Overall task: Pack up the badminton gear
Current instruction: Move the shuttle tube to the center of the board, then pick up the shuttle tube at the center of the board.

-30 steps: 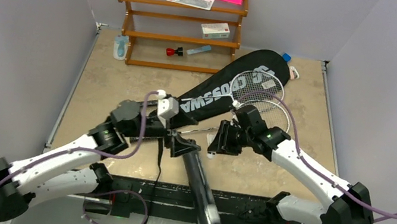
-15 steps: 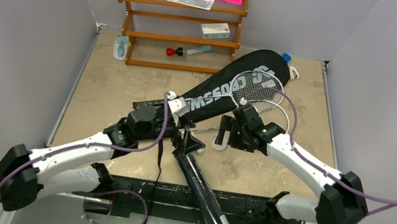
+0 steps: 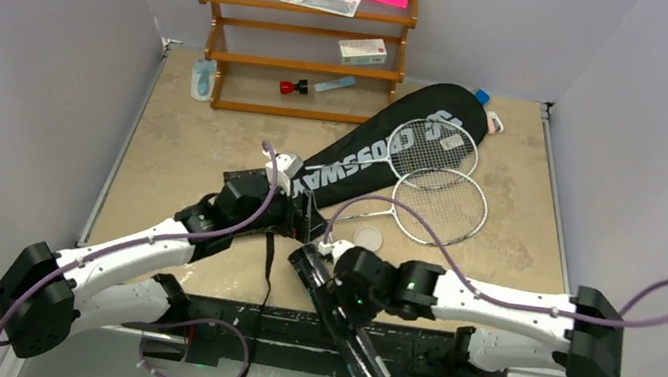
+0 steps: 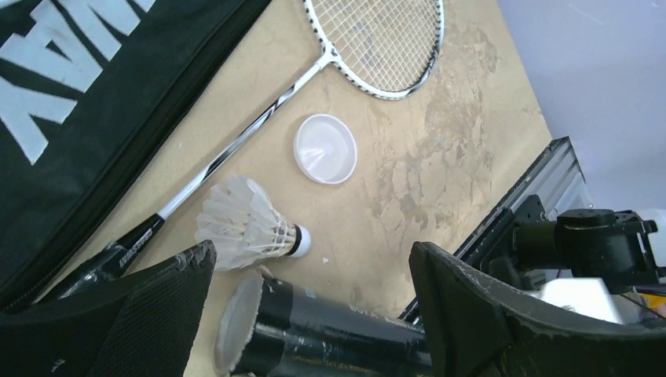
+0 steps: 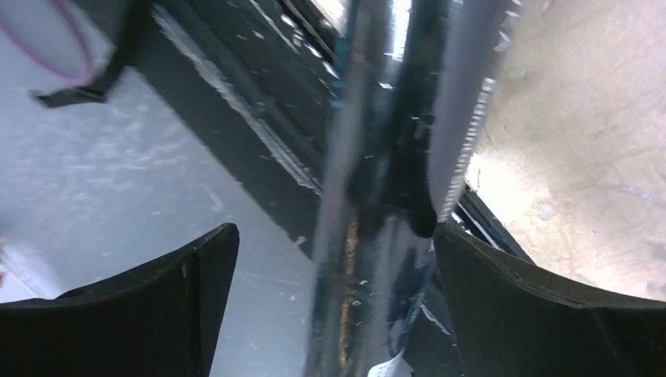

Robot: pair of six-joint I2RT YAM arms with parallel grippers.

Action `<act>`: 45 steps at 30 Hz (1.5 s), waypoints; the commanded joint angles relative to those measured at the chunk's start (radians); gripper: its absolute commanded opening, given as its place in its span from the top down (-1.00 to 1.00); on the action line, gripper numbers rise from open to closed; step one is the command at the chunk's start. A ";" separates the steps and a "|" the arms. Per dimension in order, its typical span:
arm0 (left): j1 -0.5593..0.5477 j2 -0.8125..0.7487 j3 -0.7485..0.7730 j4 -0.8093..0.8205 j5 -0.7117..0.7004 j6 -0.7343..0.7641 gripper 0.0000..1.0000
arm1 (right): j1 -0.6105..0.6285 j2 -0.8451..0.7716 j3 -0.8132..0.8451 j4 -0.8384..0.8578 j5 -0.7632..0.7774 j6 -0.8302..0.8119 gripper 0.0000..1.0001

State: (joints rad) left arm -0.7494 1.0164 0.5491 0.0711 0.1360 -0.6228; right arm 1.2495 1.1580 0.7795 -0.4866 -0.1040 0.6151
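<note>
Two rackets (image 3: 432,151) (image 3: 441,205) show from above; left gripper (image 4: 312,259) and right gripper (image 5: 336,232) spread.

dark tube (image 4: 338,339): uncapped, diagonal | shuttlecock (image 4: 247,224): beside its mouth

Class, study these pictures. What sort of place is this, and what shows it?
Probably a robotics lab test cell, not a sports hall: a tabletop boxed in by plain grey walls, two robot arms bolted at its edge, and badminton rackets laid out like props.
</note>
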 commanded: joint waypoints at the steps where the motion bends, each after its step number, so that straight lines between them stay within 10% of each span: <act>1: 0.026 -0.032 -0.010 -0.002 0.002 -0.067 -0.82 | 0.079 0.106 0.000 -0.094 0.145 0.093 -0.79; 7: 0.199 -0.140 -0.017 -0.069 0.087 -0.100 -0.83 | 0.082 0.197 0.047 -0.043 0.243 0.005 -0.32; 17: 0.432 -0.202 0.088 -0.327 0.094 -0.042 -0.82 | 0.009 0.417 0.292 0.168 0.297 -0.356 -0.17; 23: 0.495 -0.206 0.185 -0.480 -0.043 -0.028 -0.84 | -0.058 0.572 0.409 0.338 0.260 -0.470 -0.22; 26: 0.498 -0.203 0.195 -0.492 -0.050 -0.025 -0.84 | -0.071 0.591 0.458 0.323 0.246 -0.475 -0.69; 45: 0.467 -0.179 0.189 -0.357 0.338 0.133 -0.72 | -0.108 0.007 -0.059 0.224 0.079 -0.245 -0.98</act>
State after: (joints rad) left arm -0.2687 0.8238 0.6842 -0.3264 0.3889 -0.5701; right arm 1.1423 1.2098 0.7963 -0.2260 0.0280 0.3077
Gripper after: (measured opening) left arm 0.859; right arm 0.987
